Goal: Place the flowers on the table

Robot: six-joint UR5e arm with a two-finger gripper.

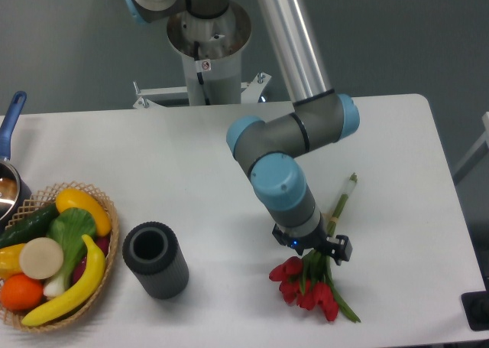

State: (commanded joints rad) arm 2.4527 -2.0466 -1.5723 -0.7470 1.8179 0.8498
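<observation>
The flowers, a bunch of red tulips with long green stems, lie slanted near the front right of the white table. The red heads point toward the front edge and the stem ends point to the back right. My gripper is over the middle of the stems and is open. The wrist hides most of the fingers; one black fingertip shows right against the stems. I cannot tell whether the heads touch the table.
A dark grey cylinder vase stands at front centre-left. A wicker basket with banana, green vegetables and other produce stands at the front left. A pot with a blue handle is at the left edge. The arm base stands behind the table.
</observation>
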